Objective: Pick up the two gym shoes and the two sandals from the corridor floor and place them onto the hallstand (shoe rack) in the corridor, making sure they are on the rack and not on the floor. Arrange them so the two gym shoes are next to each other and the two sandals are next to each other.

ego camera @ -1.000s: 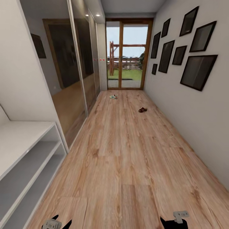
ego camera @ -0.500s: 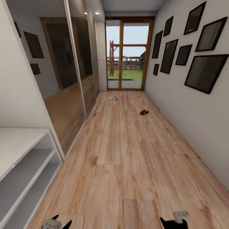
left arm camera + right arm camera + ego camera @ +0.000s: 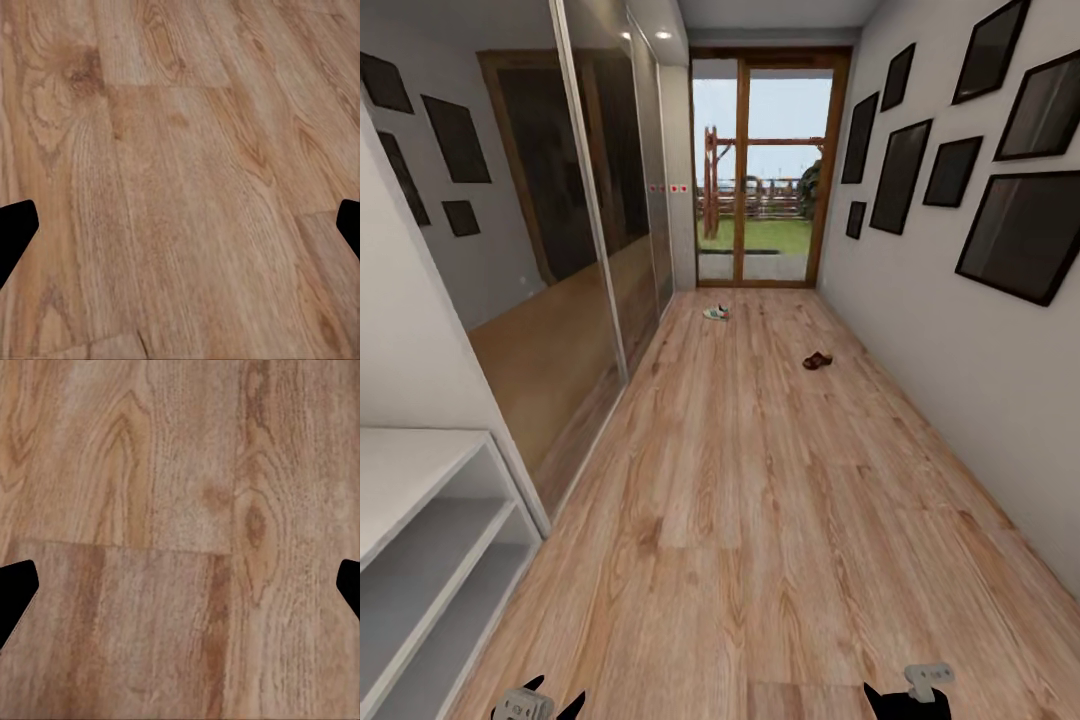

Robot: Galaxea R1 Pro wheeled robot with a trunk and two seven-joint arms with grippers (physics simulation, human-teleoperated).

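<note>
Wood-plank corridor floor [image 3: 760,520] is being crossed toward one distant gym shoe [image 3: 716,313] and sandal [image 3: 817,361]; both grippers' jaws are spread, empty; closer approach is needed.

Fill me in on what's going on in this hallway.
A wheeled two-arm robot faces down the corridor floor with nothing in either gripper. The left gripper and right gripper are open over bare planks. A gym shoe lies far ahead near the glass door, and a sandal lies a little nearer, toward the right wall. A pale grey shelf unit stands at the left.
</note>
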